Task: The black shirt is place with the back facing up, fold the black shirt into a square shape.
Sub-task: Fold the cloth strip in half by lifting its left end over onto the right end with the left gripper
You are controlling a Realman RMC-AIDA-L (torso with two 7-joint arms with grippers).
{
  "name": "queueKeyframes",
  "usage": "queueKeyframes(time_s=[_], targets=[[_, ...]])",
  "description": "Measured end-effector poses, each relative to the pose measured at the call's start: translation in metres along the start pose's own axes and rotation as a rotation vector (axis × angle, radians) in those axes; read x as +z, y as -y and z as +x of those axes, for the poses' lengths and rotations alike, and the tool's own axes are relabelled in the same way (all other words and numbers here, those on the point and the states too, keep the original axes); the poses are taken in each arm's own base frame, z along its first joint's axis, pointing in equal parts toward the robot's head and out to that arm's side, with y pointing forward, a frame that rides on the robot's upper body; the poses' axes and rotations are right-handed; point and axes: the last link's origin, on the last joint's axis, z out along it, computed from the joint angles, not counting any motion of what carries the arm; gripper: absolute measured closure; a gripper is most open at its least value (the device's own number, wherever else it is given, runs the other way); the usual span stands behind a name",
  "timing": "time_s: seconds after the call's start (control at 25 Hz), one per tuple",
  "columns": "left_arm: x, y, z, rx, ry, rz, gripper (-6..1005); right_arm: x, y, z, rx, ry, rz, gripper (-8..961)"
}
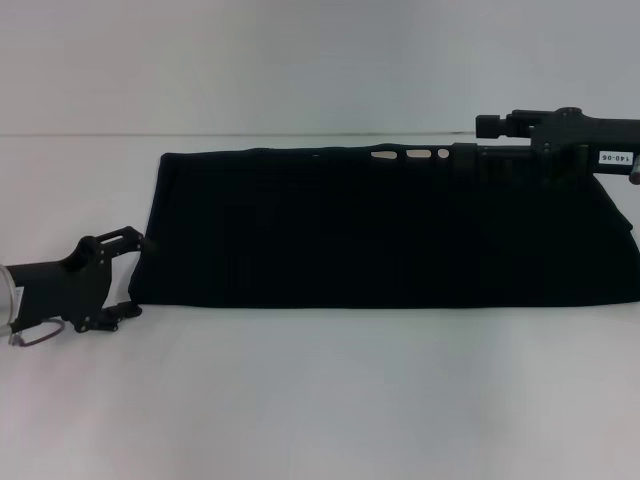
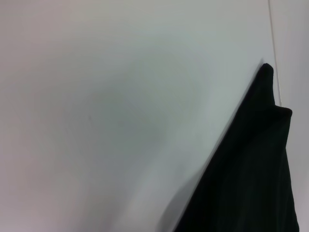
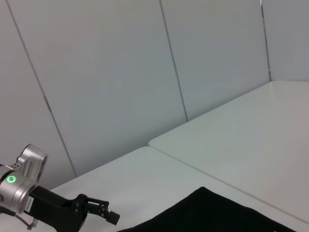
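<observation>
The black shirt [image 1: 380, 230] lies on the white table [image 1: 320, 400] as a long, wide band. A corner of the black shirt [image 2: 256, 159] shows in the left wrist view, and an edge of the black shirt [image 3: 217, 215] in the right wrist view. My left gripper [image 1: 136, 278] stands open at the shirt's left end, its upper fingertip touching the edge, with no cloth between the fingers. The right wrist view also catches the left gripper [image 3: 104, 212]. My right gripper [image 1: 415, 154] reaches in from the right, high above the shirt's far edge, black against the black cloth.
A grey panelled wall [image 3: 120, 72] rises past the table's left end. Bare white tabletop lies in front of the shirt and to its left [image 2: 96, 121].
</observation>
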Motion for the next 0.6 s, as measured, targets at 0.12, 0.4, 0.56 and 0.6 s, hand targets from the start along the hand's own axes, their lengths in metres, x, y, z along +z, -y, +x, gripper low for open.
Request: queueKeyframes(time_s=[0.12, 0.4, 0.56, 0.6], targets=[[0.002, -0.005, 0.000, 0.006, 0.000, -0.008, 50, -0.001, 0.000, -0.001, -0.004, 0.000, 0.000, 208], [0.007, -0.013, -0.002, 0.022, 0.017, -0.014, 50, -0.001, 0.000, -0.005, -0.013, 0.005, 0.005, 208], [0.007, -0.015, 0.000, 0.031, 0.011, -0.015, 50, -0.001, 0.000, -0.006, -0.011, 0.010, 0.005, 208], [0.007, -0.016, 0.000, 0.036, 0.009, -0.015, 50, -0.001, 0.000, -0.006, -0.011, 0.011, 0.005, 208]])
